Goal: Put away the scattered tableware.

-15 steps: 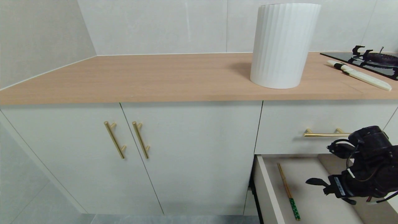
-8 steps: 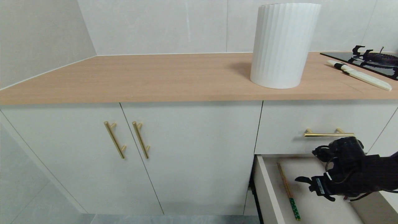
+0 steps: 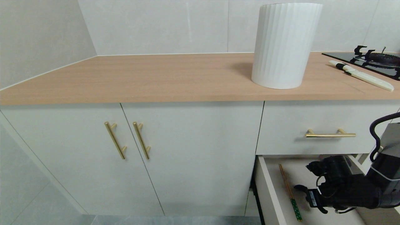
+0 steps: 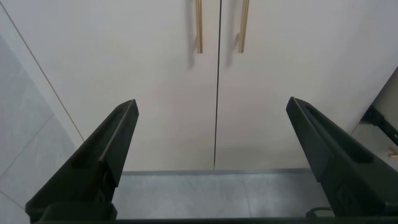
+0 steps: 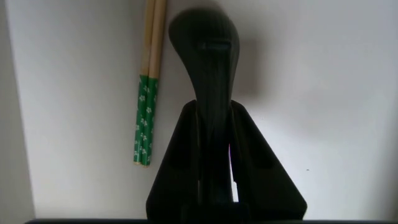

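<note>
Two chopsticks [image 3: 289,192] lie in the drawer [image 3: 268,193], lower right; beside them our right gripper [image 3: 312,200] pinches a black spoon [image 5: 204,50]; left gripper [image 4: 211,104] gapes wide.

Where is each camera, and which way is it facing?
Head: high, facing forward and down at counter, doors, open drawer; right gripper shows.
Left wrist: faces doors and floor; left gripper, open.
Right wrist: looks down into drawer; right gripper, shut.
Shared: chopsticks in head and right wrist; door handles in head and left wrist.
</note>
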